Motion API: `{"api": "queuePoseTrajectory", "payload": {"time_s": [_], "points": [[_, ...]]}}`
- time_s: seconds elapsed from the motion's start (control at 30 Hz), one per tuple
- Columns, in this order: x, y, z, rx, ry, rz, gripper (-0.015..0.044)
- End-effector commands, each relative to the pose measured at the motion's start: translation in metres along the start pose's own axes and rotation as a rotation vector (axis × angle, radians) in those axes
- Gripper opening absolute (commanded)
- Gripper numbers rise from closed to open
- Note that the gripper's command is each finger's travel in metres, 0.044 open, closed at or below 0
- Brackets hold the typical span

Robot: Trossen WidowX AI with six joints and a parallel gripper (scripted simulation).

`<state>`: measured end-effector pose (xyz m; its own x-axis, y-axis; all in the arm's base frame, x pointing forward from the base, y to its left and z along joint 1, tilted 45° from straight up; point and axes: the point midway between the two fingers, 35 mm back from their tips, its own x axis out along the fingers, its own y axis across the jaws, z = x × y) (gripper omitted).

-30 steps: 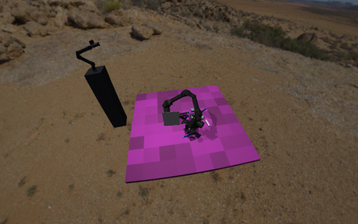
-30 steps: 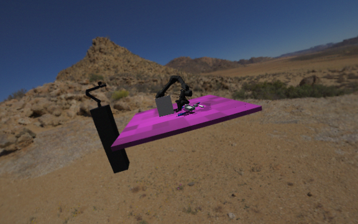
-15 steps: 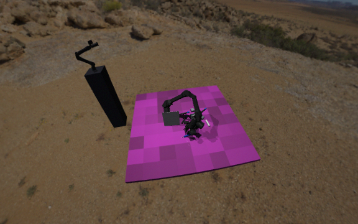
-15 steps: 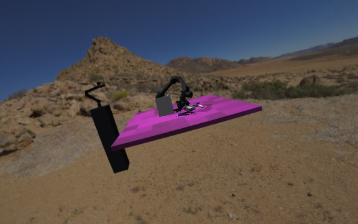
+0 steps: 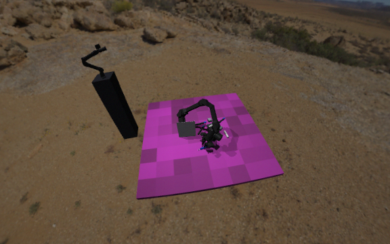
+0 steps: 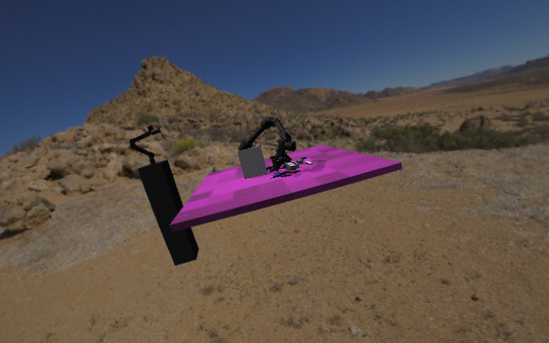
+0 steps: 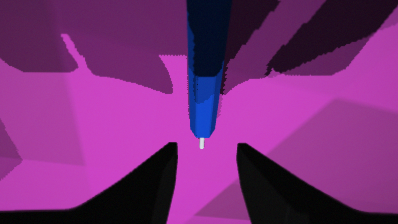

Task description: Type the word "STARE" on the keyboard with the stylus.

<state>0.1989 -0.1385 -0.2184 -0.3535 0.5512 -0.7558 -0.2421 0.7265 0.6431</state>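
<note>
A blue stylus (image 7: 202,112) with a short pale tip lies on the magenta desk (image 5: 195,176) (image 6: 236,205) (image 7: 125,115). It runs down from the top of the wrist view, its tip level with the gap between my fingertips. My gripper (image 7: 207,150) is open, low over the desk, with bare gap on both sides of the tip; neither finger touches the stylus. In the top and exterior views the small blue stylus (image 5: 202,148) (image 6: 276,175) shows beside the gripper's dark parts, whose fingers are too small to make out. The keyboard (image 5: 210,125) (image 6: 293,166) is mostly hidden by the arm and outside the wrist view.
A grey box (image 5: 186,129) (image 6: 253,162) stands by the arm's base. Another blue pen-like thing (image 5: 223,120), a small pale block (image 5: 210,119) and a white bar (image 5: 226,133) lie around the keyboard. A black pillar (image 5: 115,105) (image 6: 160,200) stands left of the desk.
</note>
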Motion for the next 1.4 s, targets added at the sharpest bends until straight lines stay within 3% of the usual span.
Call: {"api": "queuePoseTrajectory", "payload": {"time_s": [0.0, 1.37], "points": [[0.004, 0.001, 0.002, 0.003, -0.001, 0.005, 0.0150], [0.026, 0.002, 0.014, 0.002, -0.002, 0.006, 0.0150]]}}
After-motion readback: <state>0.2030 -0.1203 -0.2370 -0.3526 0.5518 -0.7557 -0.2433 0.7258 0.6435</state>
